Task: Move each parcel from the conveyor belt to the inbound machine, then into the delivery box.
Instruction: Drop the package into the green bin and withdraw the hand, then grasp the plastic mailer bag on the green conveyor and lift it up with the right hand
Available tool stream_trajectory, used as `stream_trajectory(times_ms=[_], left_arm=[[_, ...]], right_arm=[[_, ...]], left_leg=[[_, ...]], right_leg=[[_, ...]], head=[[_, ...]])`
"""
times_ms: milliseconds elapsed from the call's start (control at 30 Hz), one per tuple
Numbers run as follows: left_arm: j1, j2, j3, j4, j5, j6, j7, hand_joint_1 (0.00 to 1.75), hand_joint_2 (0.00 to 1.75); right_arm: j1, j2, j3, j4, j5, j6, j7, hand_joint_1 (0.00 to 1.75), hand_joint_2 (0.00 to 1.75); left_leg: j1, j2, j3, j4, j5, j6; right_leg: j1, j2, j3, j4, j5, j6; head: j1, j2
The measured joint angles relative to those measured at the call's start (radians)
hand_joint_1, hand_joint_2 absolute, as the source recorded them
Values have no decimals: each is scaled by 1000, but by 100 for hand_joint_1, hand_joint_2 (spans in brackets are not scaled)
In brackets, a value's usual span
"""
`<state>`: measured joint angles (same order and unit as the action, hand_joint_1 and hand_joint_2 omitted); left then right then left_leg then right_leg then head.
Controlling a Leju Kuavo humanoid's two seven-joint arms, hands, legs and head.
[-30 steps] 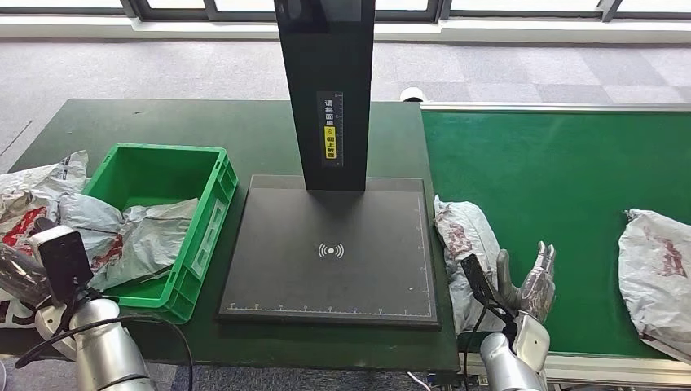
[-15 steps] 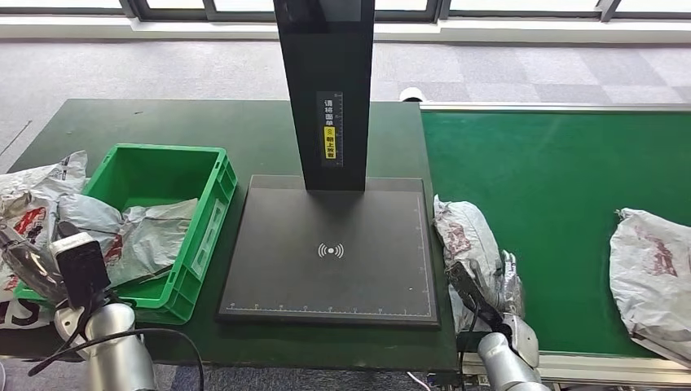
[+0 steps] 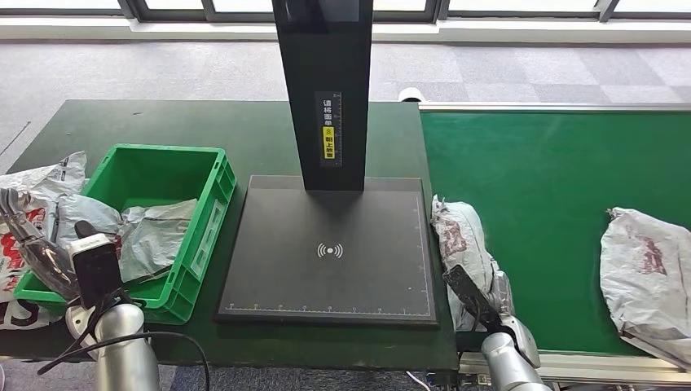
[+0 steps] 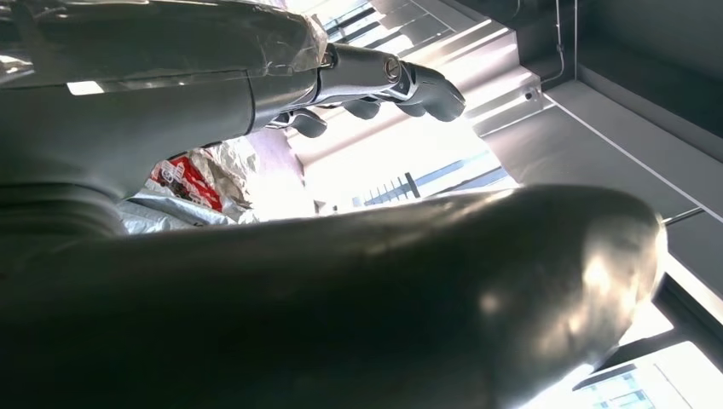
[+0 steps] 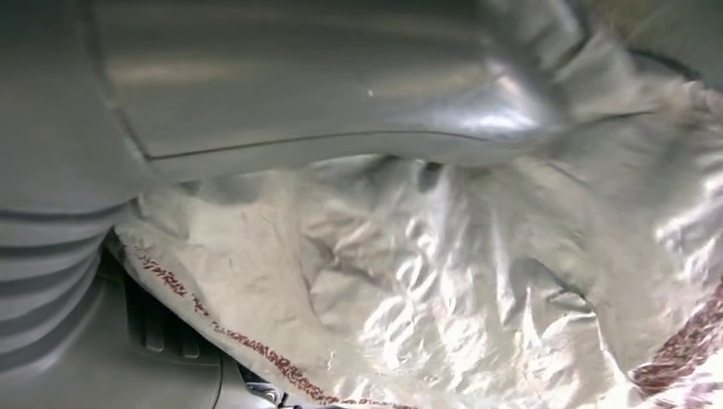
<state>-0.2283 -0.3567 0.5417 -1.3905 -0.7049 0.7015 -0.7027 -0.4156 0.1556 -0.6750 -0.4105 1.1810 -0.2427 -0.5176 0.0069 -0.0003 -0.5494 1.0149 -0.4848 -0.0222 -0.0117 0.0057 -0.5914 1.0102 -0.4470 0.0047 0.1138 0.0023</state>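
The right hand [image 3: 499, 295] was down on the nearest parcel [image 3: 461, 240], a crumpled grey mailer lying at the edge of the conveyor belt [image 3: 562, 179] just beside the inbound machine [image 3: 330, 244]. In the right wrist view its thick thumb lay pressed across the wrinkled plastic, so I took it to be closing on the bag, though I could not tell whether it was fully clamped. That spot made sense to me: the parcel sat right next to the machine's flat black plate, a short carry from belt to scanner. A second parcel [image 3: 648, 273] lay farther along the belt, well apart, presumably waiting its turn. The green delivery box [image 3: 208, 212] stood on the dark tabletop [image 3: 106, 122] against the machine's other side, handy for the last leg, and it already had grey bags [image 3: 155, 232] in it, with more [image 3: 33, 195] heaped just outside its far wall. The left hand [image 3: 33, 244] hung near that corner of the box, fingers [image 4: 409, 81] spread and holding nothing, I guessed in readiness to take the parcel on after scanning. As for writing, the machine's black column bore a vertical strip of Chinese characters with a yellow patch in the middle, too small for me to read, and the plate showed a white wireless-wave symbol at its centre. The parcels had red printing, but crumpled beyond reading.
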Motion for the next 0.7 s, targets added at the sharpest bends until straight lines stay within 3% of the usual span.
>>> stream_trajectory(times_ms=[267,700], left_arm=[[8,0,-13,-9,-9,0,0,0,0],[18,0,-23,-28,-20,0,0,0,0]], right_arm=[[-1,-7,30,0,-18,-16,44,175,175],[-1,-8,63,0,-49,-74,38,175,175]], left_leg=[[0,0,1,0,0,0],[0,-4,0,0,0,0]], right_leg=[[0,0,1,0,0,0],[0,-2,1,0,-1,0]], head=[[0,0],[0,0]])
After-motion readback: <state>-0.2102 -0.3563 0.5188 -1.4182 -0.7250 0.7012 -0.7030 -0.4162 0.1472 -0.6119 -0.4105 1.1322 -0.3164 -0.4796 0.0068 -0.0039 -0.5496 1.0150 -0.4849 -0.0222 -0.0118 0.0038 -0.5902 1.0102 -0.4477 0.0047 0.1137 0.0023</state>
